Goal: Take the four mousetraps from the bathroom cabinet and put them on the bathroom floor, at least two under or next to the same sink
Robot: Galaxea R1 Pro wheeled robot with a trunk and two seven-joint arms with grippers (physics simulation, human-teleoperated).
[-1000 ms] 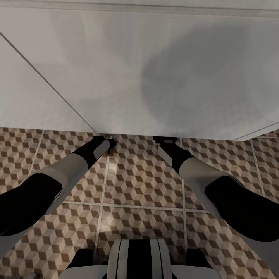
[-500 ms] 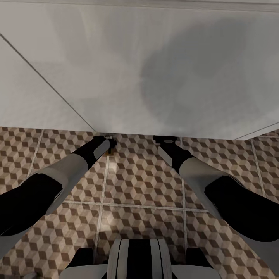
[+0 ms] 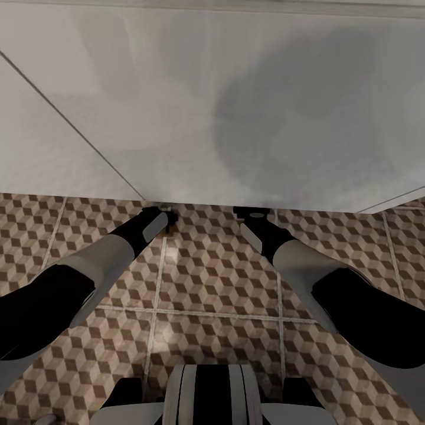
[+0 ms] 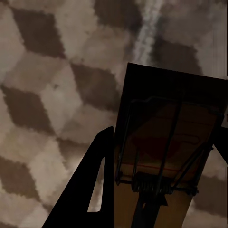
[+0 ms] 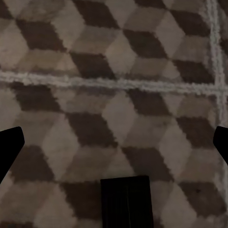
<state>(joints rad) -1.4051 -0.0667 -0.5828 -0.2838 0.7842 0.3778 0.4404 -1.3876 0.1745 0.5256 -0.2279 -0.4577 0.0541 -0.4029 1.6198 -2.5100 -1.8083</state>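
the left gripper [image 4: 156, 190] clamps a mousetrap [image 4: 166, 147] between its jaws, long axis running out past the fingertips over the bathroom floor [image 3: 212, 283], while the right gripper [image 5: 114, 147] gapes wide, empty.

The bathroom floor [image 3: 212, 277] is large square tiles printed with brown, beige and white cubes, split by pale grout lines. A small dark rectangular slab [image 5: 126, 202] lies flat on it.
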